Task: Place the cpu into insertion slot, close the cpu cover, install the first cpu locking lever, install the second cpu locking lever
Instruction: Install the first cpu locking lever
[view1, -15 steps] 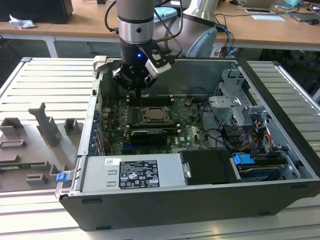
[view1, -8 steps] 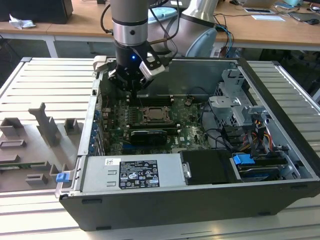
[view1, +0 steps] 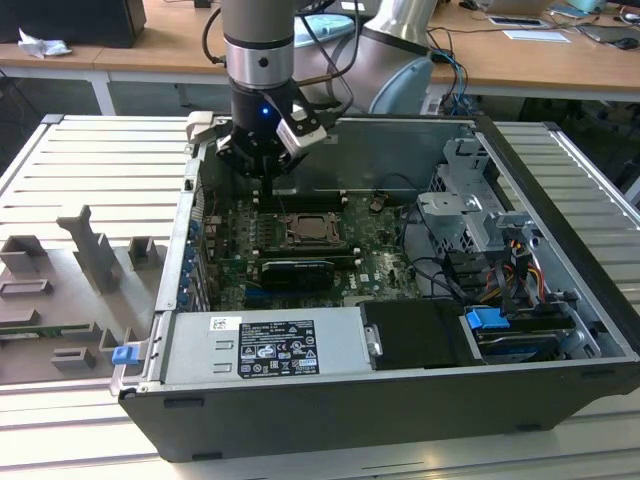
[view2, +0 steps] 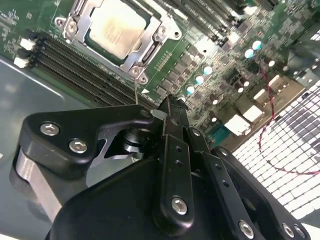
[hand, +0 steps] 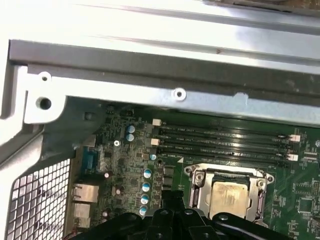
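End effector (view2: 172, 107) hovers beside the memory slots, fingers pressed together, holding nothing. Pale silver-beige square cpu (view2: 117, 27) already sits in the dark metal-rimmed insertion slot (hand: 197, 176), silvery windowed cpu cover (view2: 150, 50) down around it. Judgement: chip light, rigid, fragile underneath; grip edges only.
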